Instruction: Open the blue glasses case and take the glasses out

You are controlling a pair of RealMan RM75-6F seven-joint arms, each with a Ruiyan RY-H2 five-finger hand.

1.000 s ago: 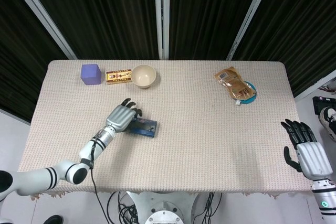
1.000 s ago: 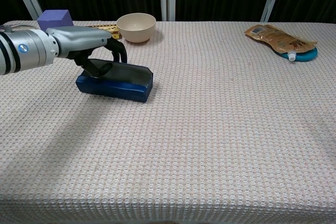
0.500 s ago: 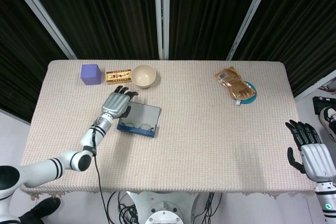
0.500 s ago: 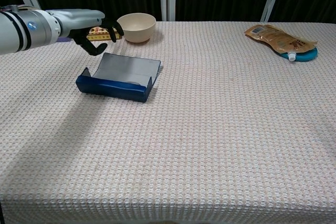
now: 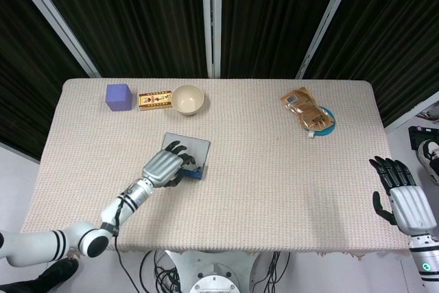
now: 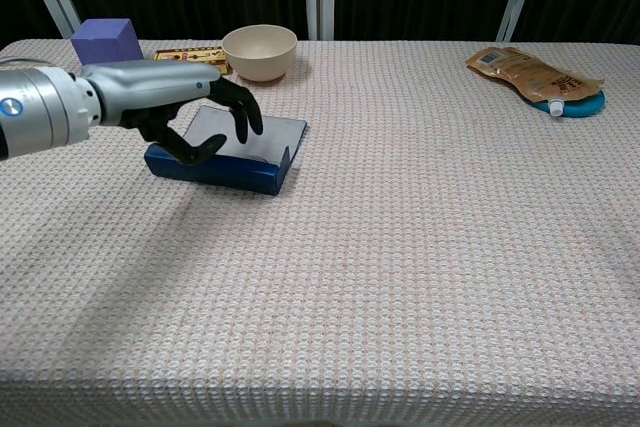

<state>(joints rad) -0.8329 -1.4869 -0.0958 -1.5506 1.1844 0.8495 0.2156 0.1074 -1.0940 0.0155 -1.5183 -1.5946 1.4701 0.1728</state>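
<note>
The blue glasses case lies open left of the table's middle, its grey-lined lid folded back flat toward the far side. In the chest view the case shows its blue front wall. My left hand hovers over the case's tray with its fingers arched above it. The glasses are hidden under that hand, so whether it touches them cannot be told. My right hand hangs off the table's front right corner, fingers spread, holding nothing.
At the back left stand a purple cube, a yellow box and a cream bowl. A brown pouch on a blue dish lies at the back right.
The case went from partly open to fully open, its lid tipped back. My left hand then swung from the lid's far edge to the near side and now hovers above the tray, covering the glasses.
</note>
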